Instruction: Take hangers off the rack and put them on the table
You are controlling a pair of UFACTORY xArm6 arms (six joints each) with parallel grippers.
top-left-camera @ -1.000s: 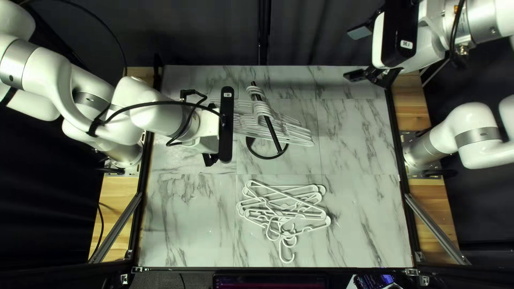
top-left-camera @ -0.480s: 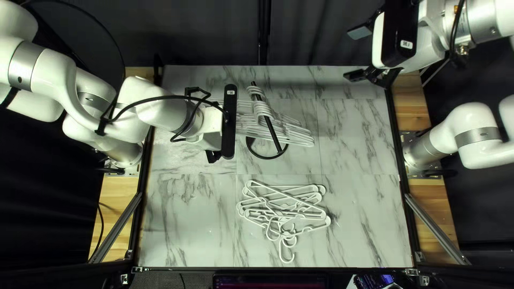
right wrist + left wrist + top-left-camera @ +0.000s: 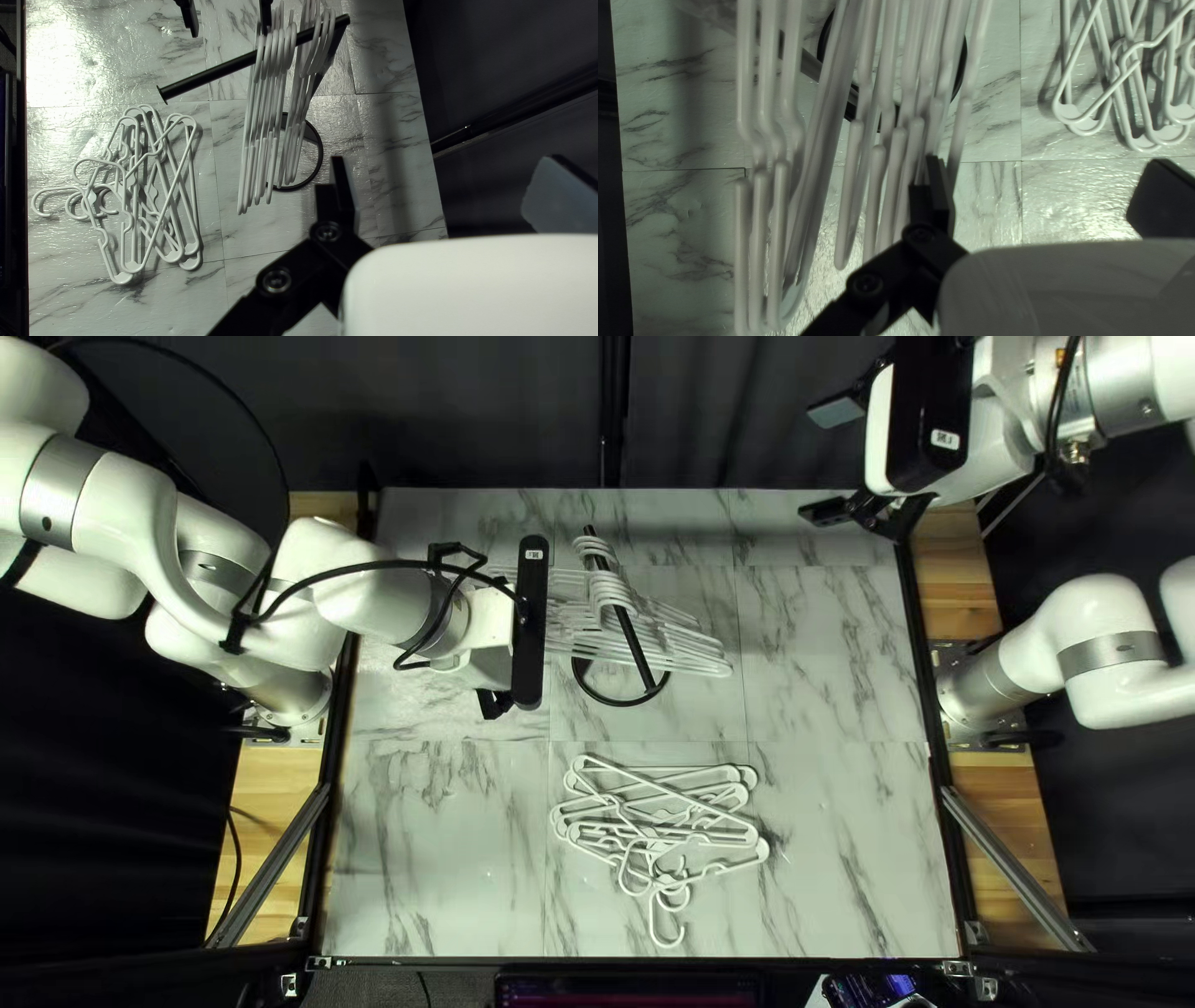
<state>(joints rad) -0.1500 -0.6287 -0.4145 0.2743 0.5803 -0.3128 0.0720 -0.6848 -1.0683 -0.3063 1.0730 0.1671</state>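
- The left arm (image 3: 374, 610) reaches in from its side, low by the rack; this lets it come at the hangers' wide ends and keep out of the way of their hooks.
- The left gripper (image 3: 1047, 168) has its two fingers wide apart; one is in by the front hangers, the other is out in open room toward the pile; I cannot tell if the near one touches; it looks set to take the front hanger, but two could come at once.
- The hangers left to move (image 3: 610, 592) hang close together by their hooks on the black rack (image 3: 636, 647); there is bare pole in front of them, so one can slide that way; its end has a small lip (image 3: 162, 96), so a hook may need a lift there.
- The pile of hangers (image 3: 762, 848) lies on the table (image 3: 847, 685) in front of the rack; the lowest hook is near the front edge, so the next one should go farther back or to a side.
- The right gripper (image 3: 828, 461) is up high past the far right part, well away; its fingers are apart with nothing between them; the right side has lots of room.
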